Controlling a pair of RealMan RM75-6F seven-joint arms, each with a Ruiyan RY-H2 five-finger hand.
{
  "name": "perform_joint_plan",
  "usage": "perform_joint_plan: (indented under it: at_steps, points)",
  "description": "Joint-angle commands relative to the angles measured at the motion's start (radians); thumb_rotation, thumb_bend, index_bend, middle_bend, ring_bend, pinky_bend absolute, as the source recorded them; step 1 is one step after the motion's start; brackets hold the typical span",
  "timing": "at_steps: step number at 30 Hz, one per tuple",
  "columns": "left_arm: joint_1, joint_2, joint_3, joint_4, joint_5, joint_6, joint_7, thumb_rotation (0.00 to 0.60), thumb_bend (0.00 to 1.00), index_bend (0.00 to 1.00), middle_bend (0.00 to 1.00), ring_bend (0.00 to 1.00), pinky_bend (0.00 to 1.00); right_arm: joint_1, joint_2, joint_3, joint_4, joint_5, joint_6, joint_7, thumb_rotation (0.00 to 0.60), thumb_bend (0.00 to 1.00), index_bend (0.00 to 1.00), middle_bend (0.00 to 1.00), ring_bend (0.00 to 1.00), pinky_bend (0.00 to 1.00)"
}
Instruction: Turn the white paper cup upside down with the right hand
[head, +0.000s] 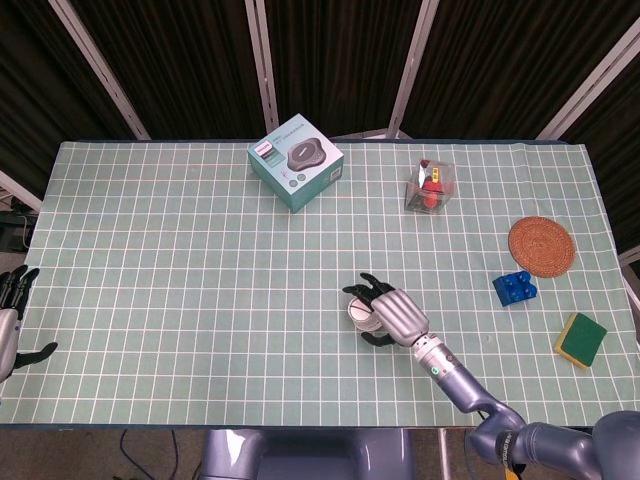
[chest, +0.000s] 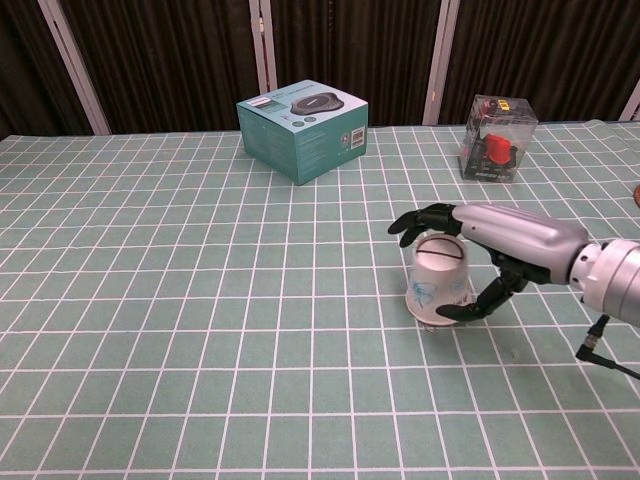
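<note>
The white paper cup (chest: 440, 285) stands upside down on the green checked tablecloth (chest: 200, 300), with its base facing up. It carries a blue print on its side. My right hand (chest: 497, 245) wraps around it from the right: the fingers arch over the far side of the base and the thumb touches the lower near side. In the head view the right hand (head: 395, 314) covers most of the cup (head: 358, 310). My left hand (head: 12, 322) hangs at the table's far left edge with its fingers spread, holding nothing.
A teal box (chest: 302, 128) lies at the back centre. A clear case with a red object (chest: 497, 137) stands at the back right. A cork coaster (head: 541, 246), blue bricks (head: 514, 288) and a yellow-green sponge (head: 580, 339) lie along the right side.
</note>
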Motion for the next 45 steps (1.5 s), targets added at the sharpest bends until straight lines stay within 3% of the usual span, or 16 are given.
perform_joint_plan:
  at_steps: [1, 14, 27, 37, 41, 45]
  points:
    - [0.0, 0.0, 0.0, 0.0, -0.001, 0.0, 0.001, 0.6, 0.0, 0.0, 0.0, 0.0, 0.0, -0.006, 0.022, -0.013, -0.007, -0.005, -0.005, 0.009, 0.6, 0.19, 0.13, 0.17, 0.0, 0.19]
    - [0.002, -0.004, 0.004, -0.009, 0.007, 0.007, 0.014, 0.6, 0.0, 0.0, 0.0, 0.0, 0.0, -0.033, 0.128, -0.083, -0.108, -0.072, 0.017, 0.028, 0.6, 0.19, 0.13, 0.16, 0.0, 0.21]
    - [0.011, 0.011, 0.01, -0.026, 0.034, 0.023, -0.005, 0.6, 0.0, 0.0, 0.0, 0.0, 0.0, -0.072, 0.217, -0.078, -0.245, -0.117, 0.126, -0.004, 0.6, 0.18, 0.13, 0.12, 0.0, 0.18]
    - [0.031, 0.031, 0.025, -0.04, 0.106, 0.062, -0.04, 0.6, 0.0, 0.0, 0.0, 0.0, 0.0, -0.2, 0.434, -0.098, -0.364, -0.201, 0.381, -0.038, 0.6, 0.18, 0.13, 0.12, 0.0, 0.16]
    - [0.037, 0.019, 0.03, -0.027, 0.137, 0.084, -0.024, 0.6, 0.0, 0.0, 0.0, 0.0, 0.0, -0.272, 0.485, -0.094, -0.345, -0.198, 0.494, -0.051, 0.6, 0.17, 0.1, 0.06, 0.0, 0.06]
    - [0.046, 0.008, 0.029, -0.015, 0.158, 0.112, -0.021, 0.6, 0.0, 0.0, 0.0, 0.0, 0.0, -0.347, 0.486, -0.09, -0.312, -0.168, 0.572, -0.103, 0.6, 0.02, 0.02, 0.0, 0.0, 0.0]
